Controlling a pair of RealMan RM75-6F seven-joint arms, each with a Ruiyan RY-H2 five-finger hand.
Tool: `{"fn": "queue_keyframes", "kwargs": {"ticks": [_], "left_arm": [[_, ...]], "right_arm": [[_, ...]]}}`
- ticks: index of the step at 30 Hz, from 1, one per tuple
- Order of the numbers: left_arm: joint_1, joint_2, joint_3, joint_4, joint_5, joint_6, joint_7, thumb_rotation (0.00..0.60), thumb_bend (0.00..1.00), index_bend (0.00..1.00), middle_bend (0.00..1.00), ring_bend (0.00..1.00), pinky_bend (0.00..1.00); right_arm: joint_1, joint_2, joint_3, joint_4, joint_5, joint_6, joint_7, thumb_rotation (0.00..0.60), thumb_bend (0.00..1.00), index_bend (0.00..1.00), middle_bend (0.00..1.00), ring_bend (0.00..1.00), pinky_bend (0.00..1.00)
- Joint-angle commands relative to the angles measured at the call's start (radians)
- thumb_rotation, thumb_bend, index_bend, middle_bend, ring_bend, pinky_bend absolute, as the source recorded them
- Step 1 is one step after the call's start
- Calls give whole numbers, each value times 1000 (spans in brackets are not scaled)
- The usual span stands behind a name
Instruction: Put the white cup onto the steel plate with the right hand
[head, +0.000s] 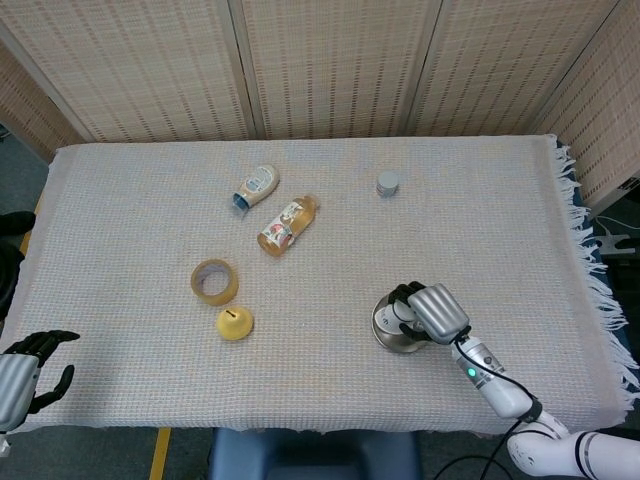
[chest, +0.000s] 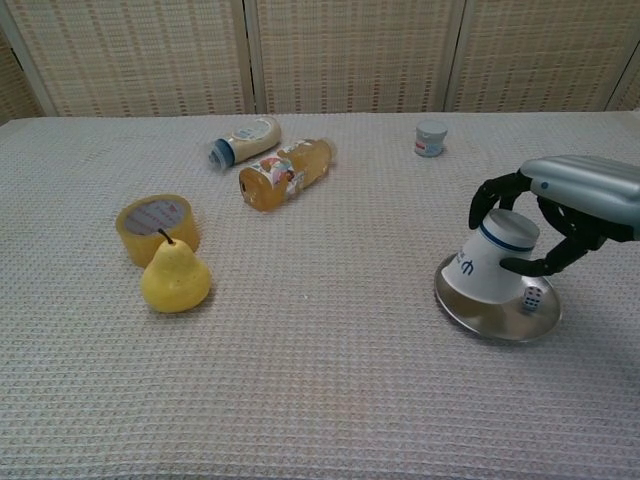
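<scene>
- Chest view puts the plate (chest: 497, 322) nearest us on the right side of the table (chest: 320, 400), and the cup (chest: 492, 262) is on it, mouth down and base up, tilted a little with its base leaning toward the right hand (chest: 560, 215).
- We read the right hand as clamped around the upper part of the cup: dark fingers (chest: 492, 192) curl over the base on the far side and a thumb presses the near side, the palm sitting above and to the right of it.
- So the cup lies left of and slightly below that hand, its long axis close to vertical; in our judgement the coming move turns on letting the rim settle flat on the plate and then spreading the fingers and lifting upward, since a sideways pull could tip it.
- The whole rim does not touch the plate; the left edge is tipped up off it, the right side is hidden behind the cup.
- From the head view, the left hand (head: 25, 375) rests at the near left corner, well apart from the plate, fingers loosely curled, holding nothing.
- Further off on the left sit a pear (chest: 174, 278) and a tape roll (chest: 156, 225), touching or nearly so.
- Farthest back lie two bottles (chest: 284, 171) and a small jar (chest: 431, 138), all well clear of the plate.
</scene>
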Motion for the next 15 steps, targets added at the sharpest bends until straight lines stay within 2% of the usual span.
{"fn": "queue_keyframes", "kwargs": {"ticks": [1, 9, 15], "left_arm": [[0, 1, 0, -1, -1, -1, 0, 600, 429, 308, 326, 291, 441], [-1, 2, 2, -5, -1, -6, 5, 600, 430, 308, 326, 291, 442], [-1, 2, 1, -7, -5, -9, 10, 600, 429, 308, 326, 291, 443]], "right_arm": [[-4, 14, 3, -22, 4, 2, -23, 600, 225, 496, 440, 337, 721], [-15, 68, 7, -128, 102, -15, -233, 600, 224, 492, 441, 336, 723], [-14, 74, 9, -150, 165, -40, -292, 600, 224, 492, 441, 337, 724]]}}
